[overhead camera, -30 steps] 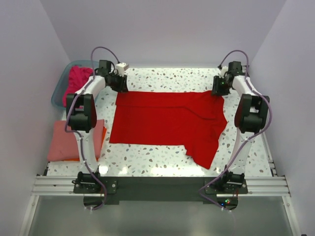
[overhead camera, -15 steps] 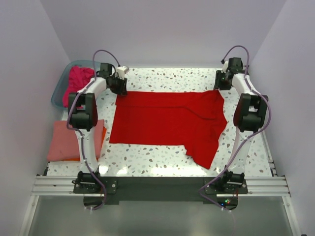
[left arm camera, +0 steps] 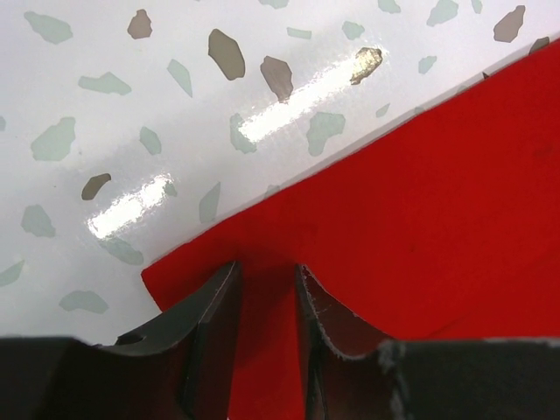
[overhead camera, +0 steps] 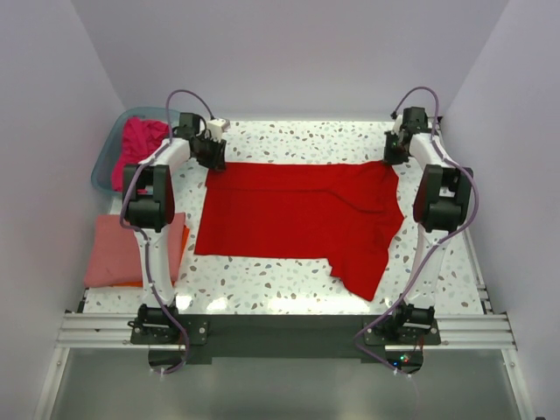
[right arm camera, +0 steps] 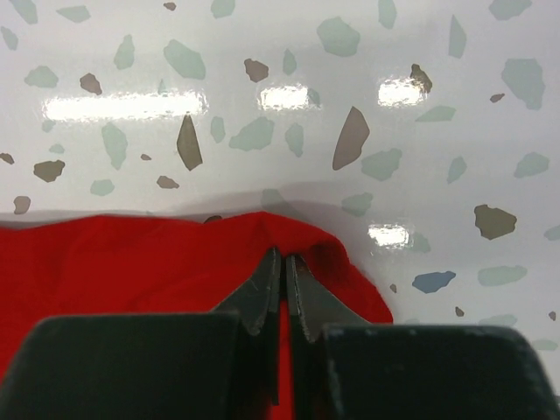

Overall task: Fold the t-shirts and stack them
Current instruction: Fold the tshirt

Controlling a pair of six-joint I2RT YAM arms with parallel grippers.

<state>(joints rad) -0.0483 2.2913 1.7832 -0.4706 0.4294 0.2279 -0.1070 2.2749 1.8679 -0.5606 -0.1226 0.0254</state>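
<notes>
– Closed since a second ago: the right gripper (right arm camera: 284, 265), now pinching the far right corner of the red t-shirt (overhead camera: 297, 214). Only its wrist view shows cloth bunched at the tips.
– And the left gripper (left arm camera: 267, 278)?
– Fingers parted, straddling the far left corner, flat on the table (left arm camera: 131, 105). Overhead hides both pairs of tips.

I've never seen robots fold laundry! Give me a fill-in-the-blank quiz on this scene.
The t-shirt spread flat on the table is ___.
The right gripper pinches its far ___ corner.
The magenta shirt lies inside the teal ___.
The salmon-pink shirt is already ___.
Missing words: red; right; tub; folded.
</notes>
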